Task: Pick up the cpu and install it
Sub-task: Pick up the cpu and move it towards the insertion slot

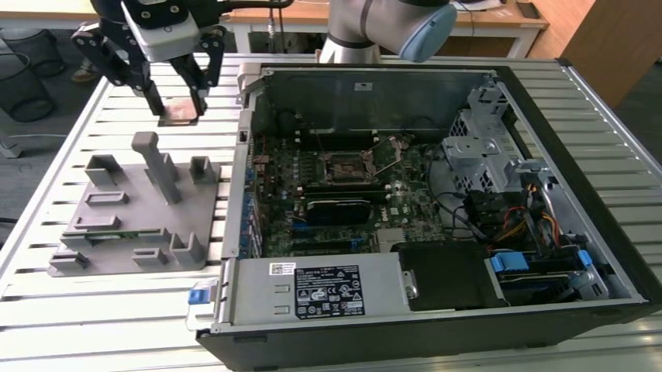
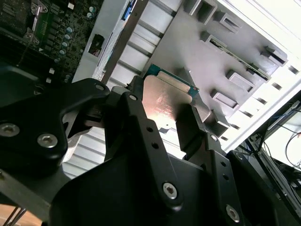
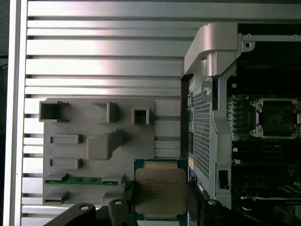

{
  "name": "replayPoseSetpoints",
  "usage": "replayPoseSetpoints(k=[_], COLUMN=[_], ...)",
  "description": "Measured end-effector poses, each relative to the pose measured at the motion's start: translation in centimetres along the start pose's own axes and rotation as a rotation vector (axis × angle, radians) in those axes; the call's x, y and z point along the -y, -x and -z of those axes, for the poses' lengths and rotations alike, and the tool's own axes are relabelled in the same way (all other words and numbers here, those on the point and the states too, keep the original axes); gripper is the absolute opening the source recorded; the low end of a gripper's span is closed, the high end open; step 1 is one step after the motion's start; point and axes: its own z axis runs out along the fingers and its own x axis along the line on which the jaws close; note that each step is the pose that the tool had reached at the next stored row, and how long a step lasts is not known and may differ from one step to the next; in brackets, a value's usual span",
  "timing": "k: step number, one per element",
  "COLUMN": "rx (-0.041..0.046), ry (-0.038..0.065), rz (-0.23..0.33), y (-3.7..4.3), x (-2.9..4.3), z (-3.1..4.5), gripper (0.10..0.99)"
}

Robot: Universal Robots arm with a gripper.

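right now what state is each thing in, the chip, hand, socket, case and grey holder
chip, gripped between the hand's fingers, metal top up, outside the case
hand, shut on the chip
socket, empty, no chip in it
computer case, lying on its side, side panel off
grey holder, a green memory stick seated in one slot

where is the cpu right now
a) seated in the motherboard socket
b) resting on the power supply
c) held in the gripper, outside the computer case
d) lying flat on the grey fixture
c: the cpu sits clamped between the two sides of the gripper, outside the computer case, and the motherboard socket holds no chip.
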Motion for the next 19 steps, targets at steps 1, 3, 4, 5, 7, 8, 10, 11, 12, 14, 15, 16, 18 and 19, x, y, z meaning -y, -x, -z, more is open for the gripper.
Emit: replayPoseSetpoints(k=[1,3,4,5,7,8,10,11,12,14,15,16,18,19], rx=[0.0000,0.0001,0.0001,0.0000,0.0000,0.0001,0.0000,0.0000,0.0000,0.0000,0.0000,0.0000,0.0000,0.0000], ry=[0.000,0.000,0.000,0.000,0.000,0.000,0.000,0.000,0.000,0.000,0.000,0.000,0.000,0.000], rz=[0.000,0.000,0.000,0.000,0.000,0.000,0.000,0.000,0.000,0.000,0.000,0.000,0.000,0.000], y=[0.10,0.31,0.43,0.54,0.76,0.87,1.09,1.20,1.31,1.58,1.70,1.82,2.06,2.17], x=[-0.01,-0.02,-0.03,-0.03,-0.05,-0.06,-0.07,-0.07,-0.08,-0.09,-0.09,-0.10,-0.11,-0.12], z=[0.00,0.00,0.00,0.01,0.01,0.01,0.01,0.01,0.01,0.02,0.02,0.03,0.02,0.03], gripper=[0.525,0.525,0.525,0.525,0.525,0.525,0.525,0.525,0.525,0.525,0.525,0.525,0.525,0.525])
